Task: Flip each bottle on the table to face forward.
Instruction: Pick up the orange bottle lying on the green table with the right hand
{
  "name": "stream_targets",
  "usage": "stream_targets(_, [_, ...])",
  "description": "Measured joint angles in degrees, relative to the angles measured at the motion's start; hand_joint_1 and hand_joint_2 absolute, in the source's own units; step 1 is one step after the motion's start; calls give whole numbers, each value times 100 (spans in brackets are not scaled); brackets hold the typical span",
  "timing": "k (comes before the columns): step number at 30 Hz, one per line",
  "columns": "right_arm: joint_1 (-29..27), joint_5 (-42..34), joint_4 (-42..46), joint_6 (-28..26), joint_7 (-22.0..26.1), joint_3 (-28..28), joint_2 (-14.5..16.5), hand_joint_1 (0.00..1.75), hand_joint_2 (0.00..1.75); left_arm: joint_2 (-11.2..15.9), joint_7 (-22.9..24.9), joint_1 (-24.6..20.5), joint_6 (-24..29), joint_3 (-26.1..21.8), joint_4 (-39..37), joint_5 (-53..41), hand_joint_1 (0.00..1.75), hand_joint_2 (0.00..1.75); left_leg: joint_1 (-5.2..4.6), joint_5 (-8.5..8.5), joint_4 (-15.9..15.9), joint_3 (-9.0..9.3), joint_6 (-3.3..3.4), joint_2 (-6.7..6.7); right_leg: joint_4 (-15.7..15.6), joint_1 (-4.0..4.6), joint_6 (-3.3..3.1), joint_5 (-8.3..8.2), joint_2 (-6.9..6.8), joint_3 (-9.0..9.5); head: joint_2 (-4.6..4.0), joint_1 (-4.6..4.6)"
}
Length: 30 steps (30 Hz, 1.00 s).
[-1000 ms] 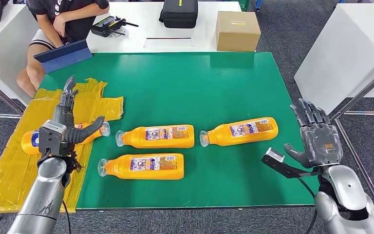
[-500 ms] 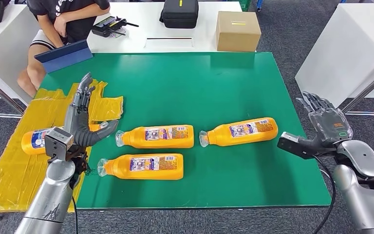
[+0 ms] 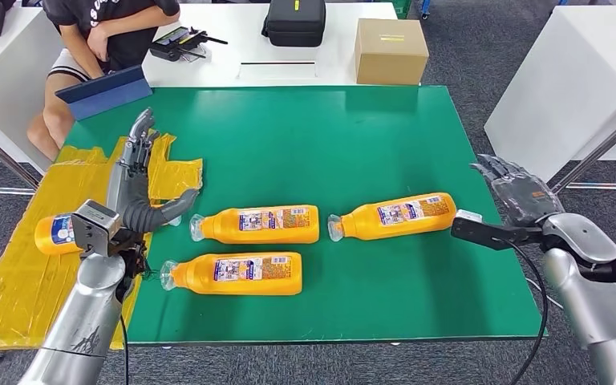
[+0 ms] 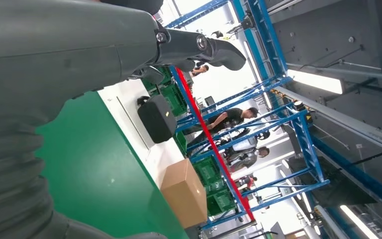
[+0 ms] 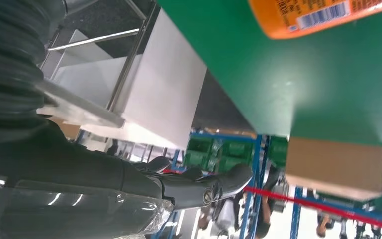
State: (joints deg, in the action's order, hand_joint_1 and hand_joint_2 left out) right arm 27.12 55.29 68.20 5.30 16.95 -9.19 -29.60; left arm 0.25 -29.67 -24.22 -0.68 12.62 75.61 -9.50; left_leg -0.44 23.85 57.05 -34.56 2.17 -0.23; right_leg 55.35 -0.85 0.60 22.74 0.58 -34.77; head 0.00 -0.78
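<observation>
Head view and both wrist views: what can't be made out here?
- Leftmost bottle, head view: the left robot hand and forearm cover its middle and neck.
- Bottle labels, head view: print too small to read.
- Right bottle, right wrist view: cut off by the picture edge.
- Right robot hand, head view: seen from the back, palm hidden.

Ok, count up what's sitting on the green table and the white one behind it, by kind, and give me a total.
Orange bottles: 4
Yellow plastic sheet: 1
Cardboard box: 1
Black case: 1
Blue folder-like object: 1
Black device: 1
Total: 9
</observation>
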Motion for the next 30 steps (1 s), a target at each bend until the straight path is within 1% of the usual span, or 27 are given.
stream_targets(4, [556,-70,-894,-12,181,-532,205,0,175,2,-1,5,5,9,-1,75,0,175,1,-3,2,3,2,-2,1,1,0,0,-2,0,0,1])
stream_targets(11, [1140,-270,-2056,134,343,-1222,648,0,175,38,-27,106,46,13,14,141,0,175,4,-3,0,-5,2,-2,3,14,-1,1,-3,-1,0,1])
stream_targets(15, [1482,-300,-2700,208,421,-1566,941,0,175,112,29,141,142,26,93,261,0,175,4,-4,0,-3,1,-2,3,15,-1,1,-3,0,0,1])
stream_targets(20, [1786,-363,-3224,303,449,-1891,1185,0,175,193,54,208,182,61,180,341,0,175,3,-5,0,-3,1,-3,3,16,-1,1,-5,0,0,0])
stream_targets(26, [1959,-335,-3658,470,443,-2226,1430,0,175,204,70,217,189,97,189,358,0,175,1,-6,1,-5,1,-3,3,27,-1,1,-4,2,0,1])
stream_targets(30, [2103,-257,-3937,700,340,-2489,1583,0,175,205,134,222,190,98,188,408,0,175,-1,-6,1,-4,2,-3,3,26,-1,1,-4,2,0,0])
